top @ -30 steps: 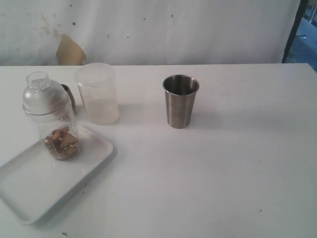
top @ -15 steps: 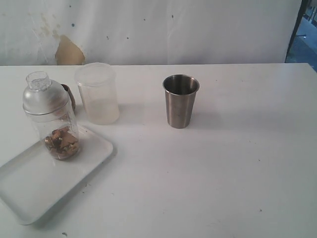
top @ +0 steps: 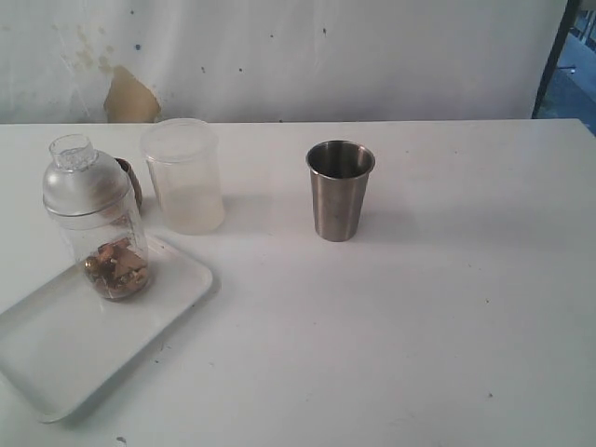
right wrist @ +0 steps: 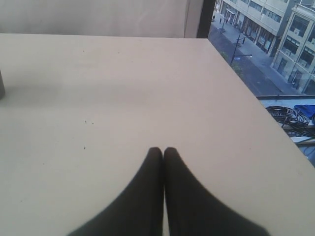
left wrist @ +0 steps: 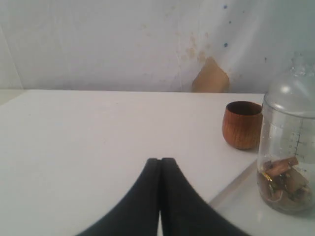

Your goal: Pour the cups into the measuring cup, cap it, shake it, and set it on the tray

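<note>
Both closed, empty: left end effector (left wrist: 160, 162), right end effector (right wrist: 163, 151). Upright measuring cup (top: 98, 228) on tray (top: 56, 363), nine o'clock from tumbler (top: 339, 191), nearer left arm.

Brushed steel tumbler (top: 340, 189), wood-grain cup (left wrist: 241, 124), clear plastic measuring cup (top: 97, 229).

The white table (top: 419, 307) is lit evenly by soft, bright light in the exterior view; only faint shadows are cast beside the steel tumbler (top: 339, 191) and along the tray (top: 56, 363) at its near edge. Daylight is admitted through a window (right wrist: 261, 44) in the right wrist view, where the tabletop is tinted warm. The left gripper (left wrist: 160, 162) and right gripper (right wrist: 163, 150) are rendered dark and slightly blurred close to the lens.
</note>
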`<action>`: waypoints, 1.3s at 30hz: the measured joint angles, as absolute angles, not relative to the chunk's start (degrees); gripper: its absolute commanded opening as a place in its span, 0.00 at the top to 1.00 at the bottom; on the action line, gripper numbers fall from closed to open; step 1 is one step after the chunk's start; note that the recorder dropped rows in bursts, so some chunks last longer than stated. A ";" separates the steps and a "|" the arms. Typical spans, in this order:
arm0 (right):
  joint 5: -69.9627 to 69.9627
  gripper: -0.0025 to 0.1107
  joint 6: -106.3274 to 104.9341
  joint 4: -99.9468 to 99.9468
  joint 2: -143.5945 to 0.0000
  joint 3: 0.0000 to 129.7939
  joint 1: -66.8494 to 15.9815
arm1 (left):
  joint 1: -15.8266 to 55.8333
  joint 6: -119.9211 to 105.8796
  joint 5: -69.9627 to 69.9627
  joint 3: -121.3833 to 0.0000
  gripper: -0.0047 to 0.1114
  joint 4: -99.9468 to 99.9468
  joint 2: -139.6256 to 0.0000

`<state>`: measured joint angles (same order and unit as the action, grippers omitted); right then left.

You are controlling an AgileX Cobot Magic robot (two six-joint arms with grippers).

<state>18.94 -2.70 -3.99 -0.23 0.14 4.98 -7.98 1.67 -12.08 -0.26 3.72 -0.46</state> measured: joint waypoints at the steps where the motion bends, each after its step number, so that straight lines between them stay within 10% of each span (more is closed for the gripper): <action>1: 18.94 0.98 -2.70 -3.99 -0.23 0.14 4.98 | -7.98 1.67 -12.48 -0.26 0.96 3.47 -0.32; 39: 18.94 0.98 -1.74 -3.99 -0.23 0.14 4.98 | -7.98 1.44 -13.24 -0.26 0.96 3.13 -0.32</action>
